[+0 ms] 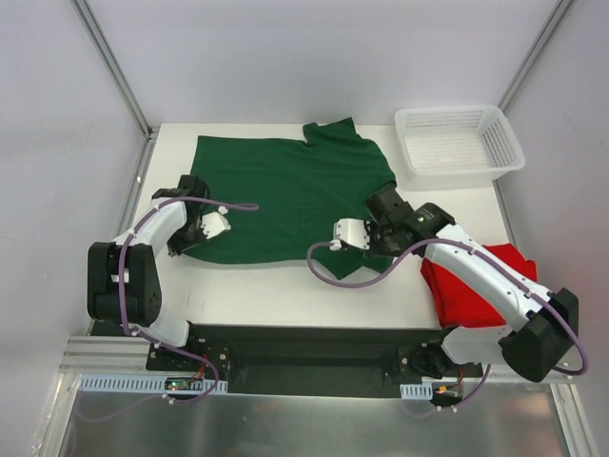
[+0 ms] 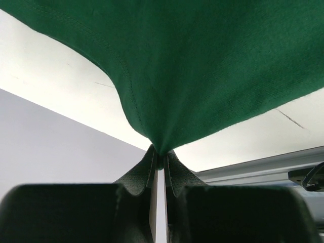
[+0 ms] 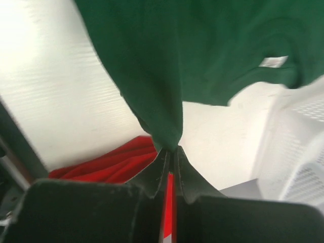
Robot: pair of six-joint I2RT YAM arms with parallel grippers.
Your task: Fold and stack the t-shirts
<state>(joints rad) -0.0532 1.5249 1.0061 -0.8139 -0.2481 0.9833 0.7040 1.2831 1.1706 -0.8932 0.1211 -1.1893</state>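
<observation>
Green t-shirt [image 1: 290, 195] spread flat; red t-shirt [image 1: 476, 286] folded, near-right.

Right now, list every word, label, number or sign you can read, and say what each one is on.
None can be read.
The green t-shirt, red t-shirt and white basket show no print.
A pale patch in the green cloth, right wrist view, may be a tag: too blurred to read.

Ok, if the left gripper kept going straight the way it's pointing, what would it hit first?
The green t-shirt: the left gripper is shut on its edge, and the cloth fills the view ahead. Behind it probably the white table, though depth is unclear.
</observation>
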